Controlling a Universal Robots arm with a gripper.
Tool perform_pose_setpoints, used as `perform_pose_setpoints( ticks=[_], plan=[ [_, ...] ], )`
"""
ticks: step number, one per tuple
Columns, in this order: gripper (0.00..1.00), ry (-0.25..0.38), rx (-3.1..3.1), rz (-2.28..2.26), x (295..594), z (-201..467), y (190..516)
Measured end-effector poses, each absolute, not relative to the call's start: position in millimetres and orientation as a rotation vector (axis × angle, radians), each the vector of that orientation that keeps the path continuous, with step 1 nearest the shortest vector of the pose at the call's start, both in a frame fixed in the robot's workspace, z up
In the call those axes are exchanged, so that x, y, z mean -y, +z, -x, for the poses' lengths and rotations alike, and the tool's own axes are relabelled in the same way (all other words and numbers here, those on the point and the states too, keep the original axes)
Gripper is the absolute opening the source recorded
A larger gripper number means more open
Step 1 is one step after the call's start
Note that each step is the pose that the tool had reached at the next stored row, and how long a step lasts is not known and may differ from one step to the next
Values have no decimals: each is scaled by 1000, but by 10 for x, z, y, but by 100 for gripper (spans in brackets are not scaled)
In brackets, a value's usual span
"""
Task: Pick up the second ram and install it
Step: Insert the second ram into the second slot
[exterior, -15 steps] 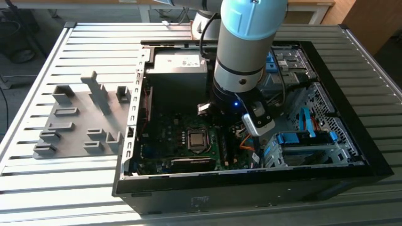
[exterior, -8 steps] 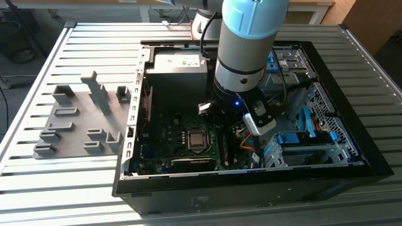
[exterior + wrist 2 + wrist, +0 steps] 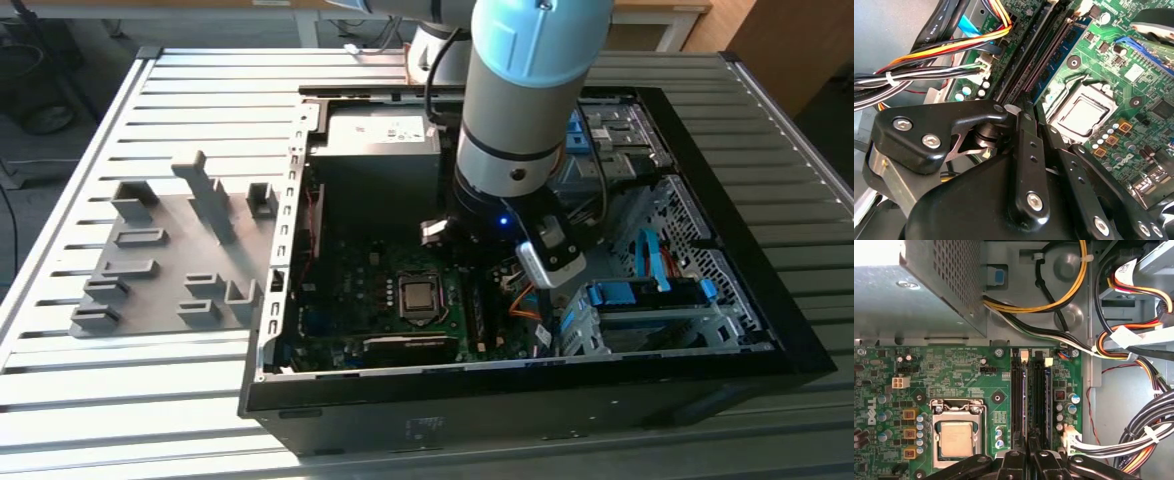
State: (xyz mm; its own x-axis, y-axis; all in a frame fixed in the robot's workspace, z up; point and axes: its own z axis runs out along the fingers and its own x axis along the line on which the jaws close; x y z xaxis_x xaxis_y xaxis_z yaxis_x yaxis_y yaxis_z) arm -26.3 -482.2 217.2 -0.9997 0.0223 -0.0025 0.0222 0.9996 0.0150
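Two black fingers of the end effector (image 3: 1027,462) stand drawn together on the second ram (image 3: 1050,75), a thin blue-green circuit-board stick seen edge-on in both wrist views. It runs along the pair of long black memory slots (image 3: 1016,400) on the green motherboard. Whether it is already seated cannot be told. Good practice here, as a judgement: keep the stick parallel to its slot and upright, press evenly along its length, and stay clear of the silver square processor socket (image 3: 956,437) beside it. The second wrist view alone shows the stick's flat face and the bundled orange-and-black cables (image 3: 929,75) just beside the fingers. The first wrist view adds the grey perforated power-supply box (image 3: 929,285) beyond. Farther out, the exterior view gives the pale blue arm (image 3: 527,90) reaching into the open black computer case (image 3: 534,385), a grey slotted fixture plate (image 3: 174,290) and the ribbed metal worktop (image 3: 200,60).
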Motion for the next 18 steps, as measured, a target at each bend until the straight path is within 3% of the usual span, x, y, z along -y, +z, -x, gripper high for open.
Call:
perform_pose_setpoints(
  ticks=[18],
  plan=[
    [14,24,-3139,-35,4811,263,2125]
  ],
)
